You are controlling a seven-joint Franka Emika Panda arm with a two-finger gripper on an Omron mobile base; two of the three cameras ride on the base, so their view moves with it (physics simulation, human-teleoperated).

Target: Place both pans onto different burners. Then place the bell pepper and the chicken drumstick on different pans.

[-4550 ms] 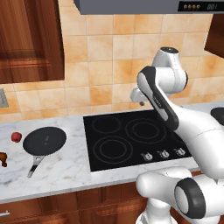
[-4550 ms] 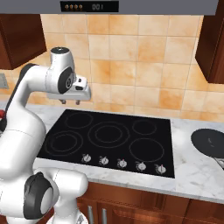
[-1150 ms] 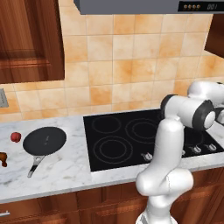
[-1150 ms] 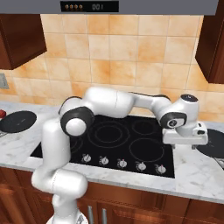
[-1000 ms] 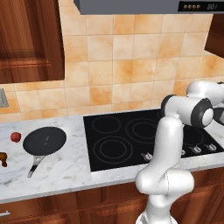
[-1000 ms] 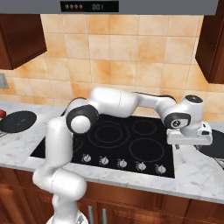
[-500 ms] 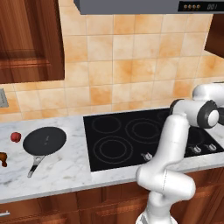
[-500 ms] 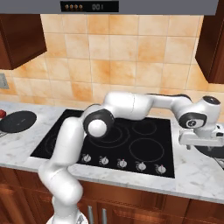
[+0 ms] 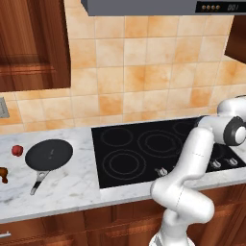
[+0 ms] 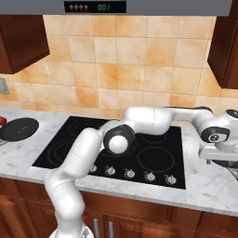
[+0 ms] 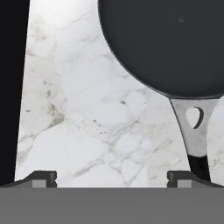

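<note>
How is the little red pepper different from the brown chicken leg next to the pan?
The bell pepper is bright red and round; the chicken drumstick is reddish-brown and lumpy. The pepper sits farther back, level with the frying pan's bowl and close beside its rim, while the drumstick lies nearer the counter's front, level with the handle and cut off by the picture's edge. Both are much smaller than the pan and rest on the marble counter left of the cooktop.

No legible text or labels.

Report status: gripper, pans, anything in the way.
Gripper open, over marble right of cooktop. Right pan just ahead, handle beside one fingertip, ungripped. Left pan on counter. Burners bare, nothing blocking.
</note>
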